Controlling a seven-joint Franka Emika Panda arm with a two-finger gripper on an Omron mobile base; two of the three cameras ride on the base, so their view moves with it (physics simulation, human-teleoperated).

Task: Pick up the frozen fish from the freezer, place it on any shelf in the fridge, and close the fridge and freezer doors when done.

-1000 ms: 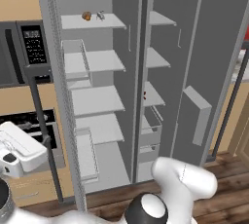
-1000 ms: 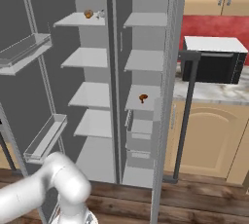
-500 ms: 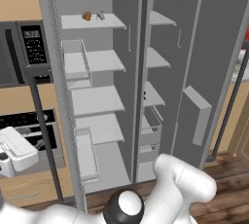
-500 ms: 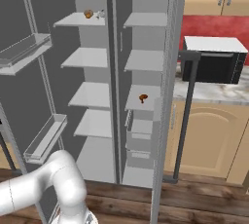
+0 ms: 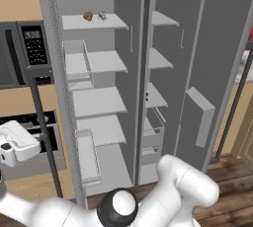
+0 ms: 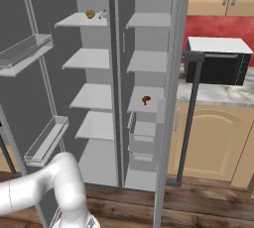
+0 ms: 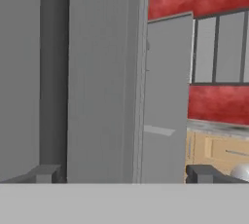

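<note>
Swung slightly higher since a second ago, the empty, spread-open gripper (image 7: 125, 173) faces a grey door (image 7: 97, 96); with the frozen fish (image 5: 102, 16) seemingly shelved, pushing doors closed probably comes next.

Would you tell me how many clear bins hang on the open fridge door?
2: an upper bin and a lower bin, both on the fridge door; more may be hidden beyond the frame.
</note>
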